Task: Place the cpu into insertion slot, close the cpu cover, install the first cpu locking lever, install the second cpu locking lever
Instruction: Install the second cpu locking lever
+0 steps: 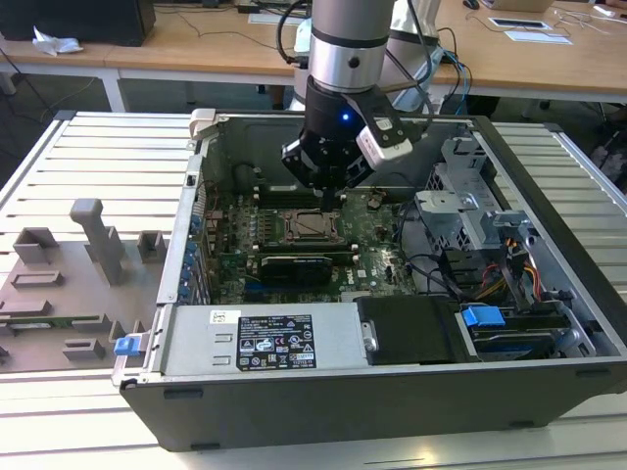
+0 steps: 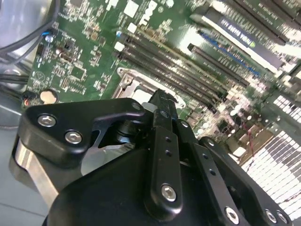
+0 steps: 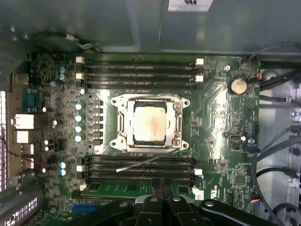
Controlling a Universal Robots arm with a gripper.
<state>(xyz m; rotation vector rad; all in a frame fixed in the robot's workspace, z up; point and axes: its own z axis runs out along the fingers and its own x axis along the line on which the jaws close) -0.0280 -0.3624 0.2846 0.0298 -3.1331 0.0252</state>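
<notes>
Black steel side wall of the open computer case fronts the exterior view, with the labelled grey power supply box just behind it. Beyond lies the green motherboard, hemmed by the case's rear wall, a column of blue-tabbed slots on the exterior view's left and the grey drive cage on the exterior view's right. The black gripper on the silver arm hangs inside the case, just above the far edge of the socket, where the small pale silver-grey square cpu sits. A grey plastic fixture tray lies on the slatted table, right beside the case.

Black finger links crowd the second wrist view, drawn tight together with nothing seen between them, their tips over the metal edge of the socket; whether they touch it cannot be told. Long dark memory slots run just beside.

Seated flat in the socket in the first wrist view, the cpu shows through the window of the thin silvery metal cpu cover, which lies closed around it. A thin wire locking lever slants across the memory slots near the gripper, whose tips meet. Cables line one board edge.
</notes>
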